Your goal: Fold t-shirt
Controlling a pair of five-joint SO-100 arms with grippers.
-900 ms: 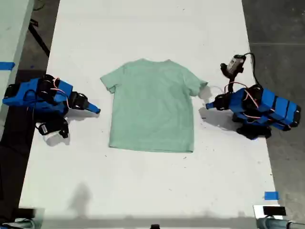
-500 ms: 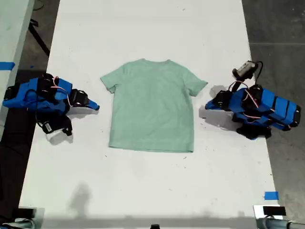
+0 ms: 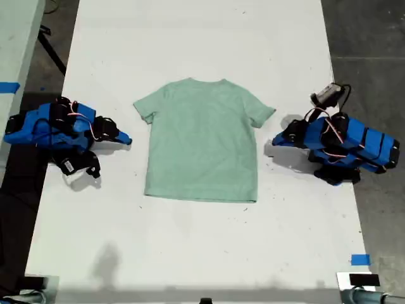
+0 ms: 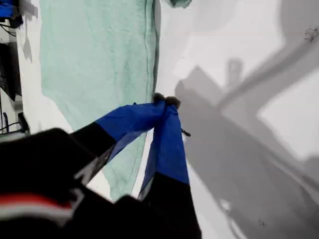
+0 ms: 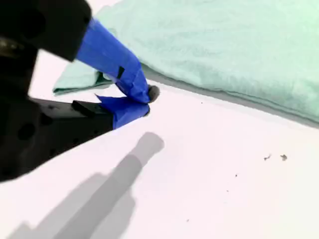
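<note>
The pale mint-green t-shirt [image 3: 201, 142] lies flat and spread on the white table [image 3: 190, 247], collar toward the top of the exterior view. My first gripper [image 3: 276, 140] rests low at the exterior view's right, just below that side's sleeve and a short way off the shirt's side edge. In the first wrist view its blue-taped fingers meet at the tip, shut on nothing [image 4: 164, 102], beside the t-shirt [image 4: 94, 59]. My second gripper [image 3: 128, 140] sits at the exterior view's left, also shut and empty [image 5: 146, 102], close to a sleeve [image 5: 75, 82] without touching it.
Both blue arm bases stand near the table's side edges in the exterior view. Dark floor lies beyond the table on both sides. Blue tape marks [image 3: 360, 259] sit near the lower right corner of the exterior view. White tabletop surrounds the shirt above and below.
Both arms shifted slightly: the right arm's wrist camera swung toward the exterior view's right, and the left arm's lower part moved a little. The t-shirt has not moved.
</note>
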